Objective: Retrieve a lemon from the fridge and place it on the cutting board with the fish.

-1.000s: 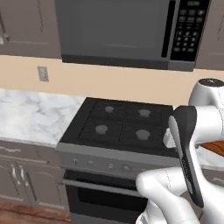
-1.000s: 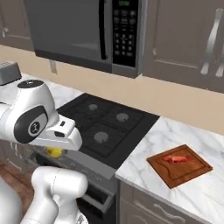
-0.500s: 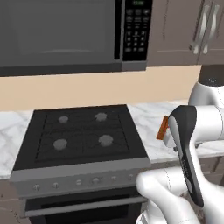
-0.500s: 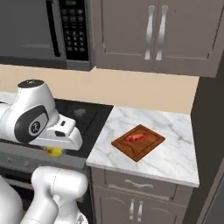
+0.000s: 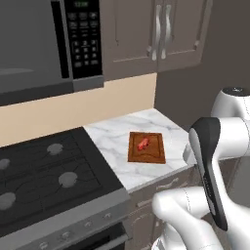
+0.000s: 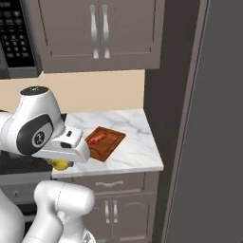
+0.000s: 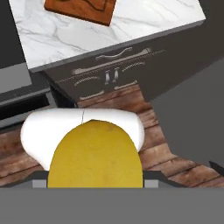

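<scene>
The yellow lemon [image 7: 94,155] fills the lower hand view, and my gripper [image 6: 62,161] is shut on it. From the right base view the lemon [image 6: 60,165] peeks out under the hand, low in front of the counter's edge and left of the board. The reddish-brown cutting board [image 5: 155,152] lies on the marble counter with the red fish [image 5: 143,144] on its left half. The right base view shows the same board [image 6: 112,142] and fish [image 6: 97,138]. The board's corner [image 7: 83,11] sits at the hand view's top. The grey fridge [image 6: 213,142] rises at the right.
A black stove [image 5: 44,180] lies left of the marble counter [image 5: 117,139], with a microwave [image 5: 49,44] above it. Brown-grey wall cabinets [image 6: 95,33] hang over the counter. Drawers and cabinet doors [image 6: 111,199] sit below, above a wooden floor [image 7: 127,100].
The whole scene has slid left as the base drove right: the stove is now at the left and the board and fridge have come in. The lemon stays in the gripper.
</scene>
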You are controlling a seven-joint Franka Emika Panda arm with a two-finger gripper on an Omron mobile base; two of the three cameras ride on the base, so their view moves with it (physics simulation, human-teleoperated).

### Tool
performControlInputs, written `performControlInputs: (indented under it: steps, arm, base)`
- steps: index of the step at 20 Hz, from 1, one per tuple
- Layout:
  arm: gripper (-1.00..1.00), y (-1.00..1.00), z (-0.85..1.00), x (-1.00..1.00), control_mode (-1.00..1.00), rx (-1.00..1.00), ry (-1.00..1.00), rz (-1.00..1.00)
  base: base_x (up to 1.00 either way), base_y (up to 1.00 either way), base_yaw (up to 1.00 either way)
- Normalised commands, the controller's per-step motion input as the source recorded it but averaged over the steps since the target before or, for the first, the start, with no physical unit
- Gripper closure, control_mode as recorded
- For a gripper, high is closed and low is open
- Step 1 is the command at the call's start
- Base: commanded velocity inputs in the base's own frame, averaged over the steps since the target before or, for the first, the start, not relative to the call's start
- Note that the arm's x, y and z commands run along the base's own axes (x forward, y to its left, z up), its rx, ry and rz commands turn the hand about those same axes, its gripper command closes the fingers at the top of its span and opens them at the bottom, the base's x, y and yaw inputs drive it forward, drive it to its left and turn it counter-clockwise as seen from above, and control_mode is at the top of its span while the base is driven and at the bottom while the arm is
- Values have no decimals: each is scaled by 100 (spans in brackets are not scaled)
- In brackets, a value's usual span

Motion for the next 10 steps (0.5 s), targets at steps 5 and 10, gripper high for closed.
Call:
performControlInputs:
  steps: [5,10]
  arm:
    - [100,0,0,0,100,0,0,0]
    - [100,0,0,0,100,0,0,0]
  base:
    - [13,0,-36]
    - [25,-1,-32]
